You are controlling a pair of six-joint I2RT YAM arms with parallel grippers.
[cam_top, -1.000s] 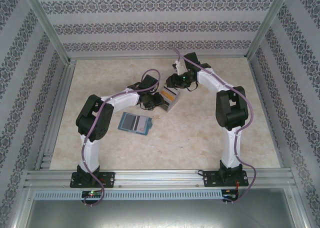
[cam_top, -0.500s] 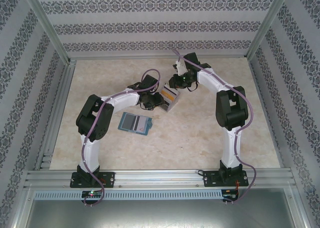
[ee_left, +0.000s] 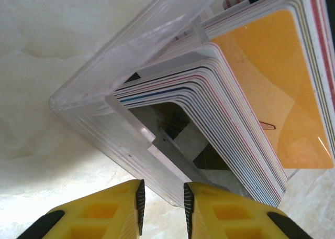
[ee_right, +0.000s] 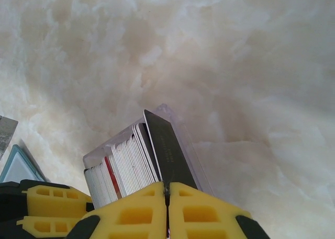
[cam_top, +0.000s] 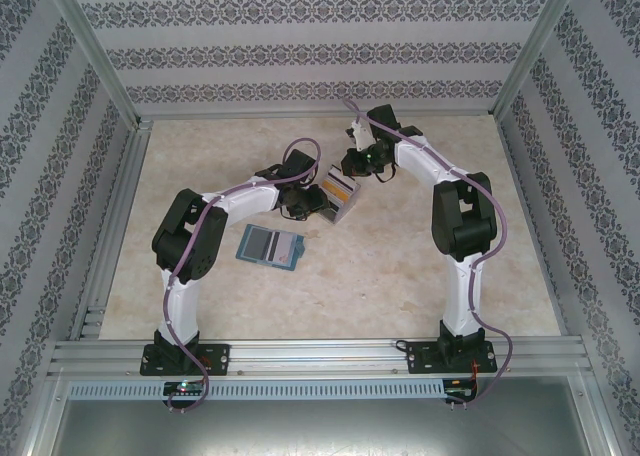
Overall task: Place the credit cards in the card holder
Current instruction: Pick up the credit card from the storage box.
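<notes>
Now my right gripper (ee_right: 167, 186) clamps a dark card (ee_right: 165, 144) just ahead to draw it from the clear box (ee_left: 99, 87), whose wall meets my left gripper's (ee_left: 163, 191) narrow gap, grip uncertain.

Credit cards (ee_left: 261, 76) upright in box (ee_left: 131, 55); card holder (cam_top: 269, 246) on table (cam_top: 380, 276), near-left of it.

No writing can be read anywhere from where I stand. The dark card (ee_right: 165, 147) pulled up at the end of the stack carries a few faint pale marks, too blurred to make out. The orange card (ee_left: 272, 82) shows a plain face with a paler curve across it and no legible letters. Most of the other cards in the clear box (ee_left: 99, 87) stand edge-on, their faces hidden.
</notes>
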